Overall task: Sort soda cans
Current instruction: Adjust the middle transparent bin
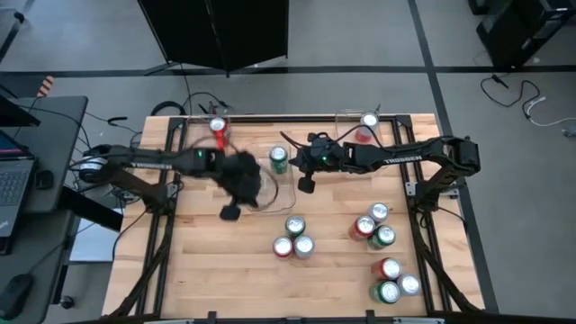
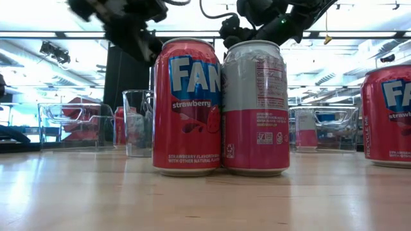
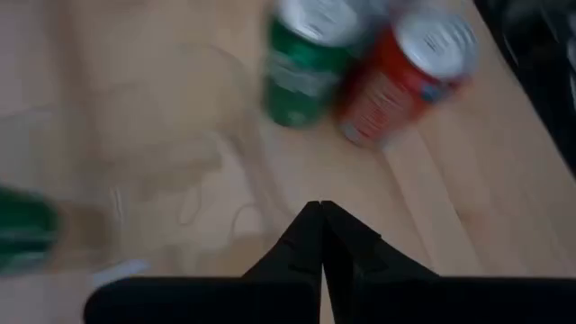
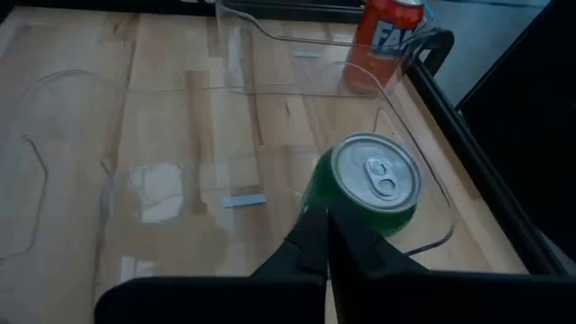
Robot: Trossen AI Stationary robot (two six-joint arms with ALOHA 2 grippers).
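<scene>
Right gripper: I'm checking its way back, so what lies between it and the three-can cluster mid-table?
In the high view, a clear bin's edge and then bare wooden tabletop lie between the right gripper, fingers shut, and the three-can cluster.

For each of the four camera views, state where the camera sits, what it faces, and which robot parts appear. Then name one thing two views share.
High view: overhead, straight down on the table; both arms, left gripper and right gripper.
Low view: table height, level across; two cans close up, arms above.
Left wrist view: on the left arm, facing down at the table; its shut fingers.
Right wrist view: on the right arm; shut fingers.
Shared: the green can in a clear bin also shows in the high view.
</scene>
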